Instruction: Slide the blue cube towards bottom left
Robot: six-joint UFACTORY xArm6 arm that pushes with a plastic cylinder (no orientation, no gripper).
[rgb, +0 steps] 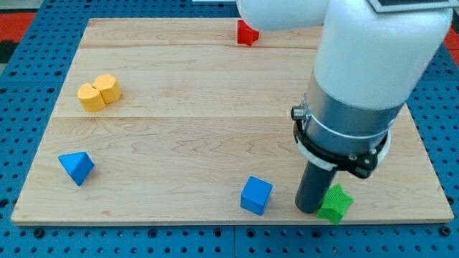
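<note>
The blue cube [256, 195] sits near the board's bottom edge, right of the middle. My tip [308, 209] stands on the board just to the cube's right, a small gap apart from it. A green star-shaped block [335, 203] lies right beside the tip on its right side, touching or nearly touching it. The arm's white and grey body hides the board behind the rod at the view's right.
A blue triangular block [76, 167] lies at the lower left. Two yellow blocks [99, 92] sit together at the upper left. A red block [247, 33] is at the top edge, partly under the arm. The wooden board [179, 129] ends just below the cube.
</note>
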